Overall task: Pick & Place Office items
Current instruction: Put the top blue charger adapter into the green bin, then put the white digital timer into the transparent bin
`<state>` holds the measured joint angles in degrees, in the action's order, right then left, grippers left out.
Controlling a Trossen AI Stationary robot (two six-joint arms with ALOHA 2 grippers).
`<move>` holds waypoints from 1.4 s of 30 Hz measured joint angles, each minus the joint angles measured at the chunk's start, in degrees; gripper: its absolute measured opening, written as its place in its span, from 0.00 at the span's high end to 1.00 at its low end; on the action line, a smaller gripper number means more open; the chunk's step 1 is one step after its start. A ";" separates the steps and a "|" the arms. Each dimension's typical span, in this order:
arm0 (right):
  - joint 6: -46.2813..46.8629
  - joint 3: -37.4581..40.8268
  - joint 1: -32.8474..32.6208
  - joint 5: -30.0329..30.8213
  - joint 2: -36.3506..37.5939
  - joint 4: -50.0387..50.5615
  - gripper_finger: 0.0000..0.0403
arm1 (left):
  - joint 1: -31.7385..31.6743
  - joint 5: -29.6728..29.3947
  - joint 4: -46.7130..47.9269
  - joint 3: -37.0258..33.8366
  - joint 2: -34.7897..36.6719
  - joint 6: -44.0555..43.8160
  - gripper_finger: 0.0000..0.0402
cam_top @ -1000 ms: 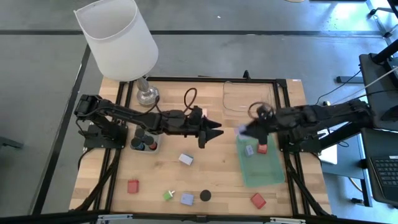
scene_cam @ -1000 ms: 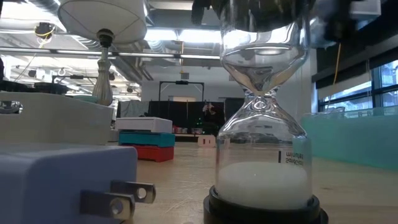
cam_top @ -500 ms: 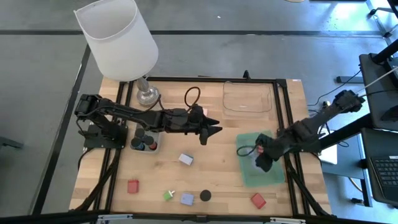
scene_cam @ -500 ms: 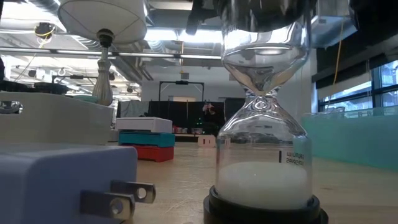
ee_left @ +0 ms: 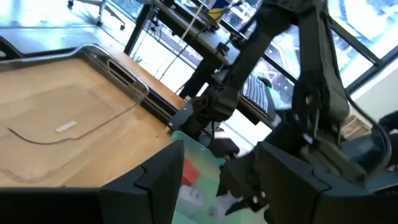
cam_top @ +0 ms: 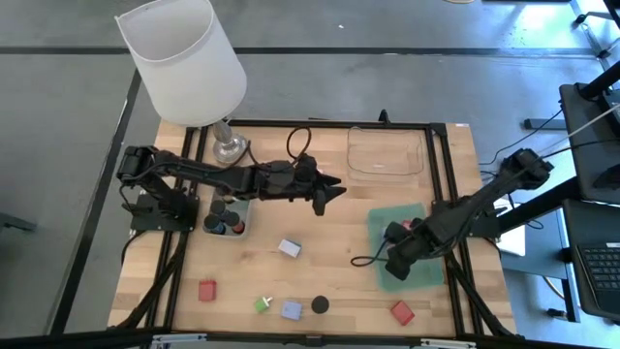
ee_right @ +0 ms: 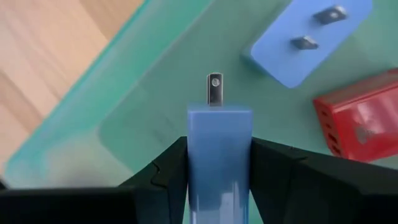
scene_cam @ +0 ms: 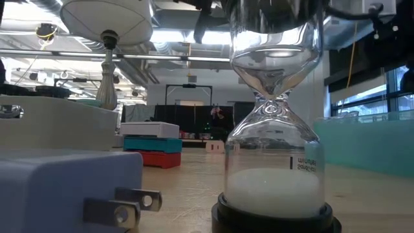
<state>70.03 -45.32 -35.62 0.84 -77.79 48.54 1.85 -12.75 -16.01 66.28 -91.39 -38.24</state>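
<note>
While the right claw (ee_right: 219, 163) hangs over the green tray (cam_top: 426, 269), it is clamped on a blue plug block (ee_right: 219, 140), which sits between its two fingers with one metal prong sticking out past the tips. Inside the green tray, just beyond the held block, lie a second blue plug block (ee_right: 308, 38) and one red block (ee_right: 364, 118).

On the counter (cam_top: 339, 262) beside the green tray lie five more blocks in the open: two lilac-blue blocks and one small green block well away from the tray, one red block (cam_top: 402, 312) just off its near corner, and another red block (cam_top: 207, 290) farthest from it. One black round cap (cam_top: 319, 304) lies between them.

Away from the green tray, toward the clear tray (cam_top: 386, 152), the left claw (cam_top: 332, 192) hangs above the counter, its fingers narrowly apart and holding nothing.
</note>
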 joint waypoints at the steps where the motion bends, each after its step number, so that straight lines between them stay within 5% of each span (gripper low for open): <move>1: -0.44 0.00 0.00 0.00 -0.80 -0.08 0.67 | -0.24 0.00 0.00 -0.02 0.00 0.00 0.51; 15: -1.70 -0.02 0.00 1.32 -7.93 -6.33 0.66 | -0.40 0.86 6.32 -0.02 0.00 0.00 0.51; 20: -0.54 -0.02 0.02 0.06 -7.94 -8.74 0.57 | -0.04 1.44 9.49 -0.02 0.00 0.00 0.51; 33: 1.51 -0.02 0.80 -10.04 -6.88 -8.60 0.21 | 1.24 24.73 9.88 -0.02 0.00 13.34 0.51; 42: 2.96 -0.02 1.09 -10.24 2.27 -6.38 0.18 | 0.89 27.69 10.67 -0.02 0.00 16.98 0.51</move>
<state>73.00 -45.34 -34.53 -9.40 -75.52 42.16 2.74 14.93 -5.34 66.26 -91.39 -21.26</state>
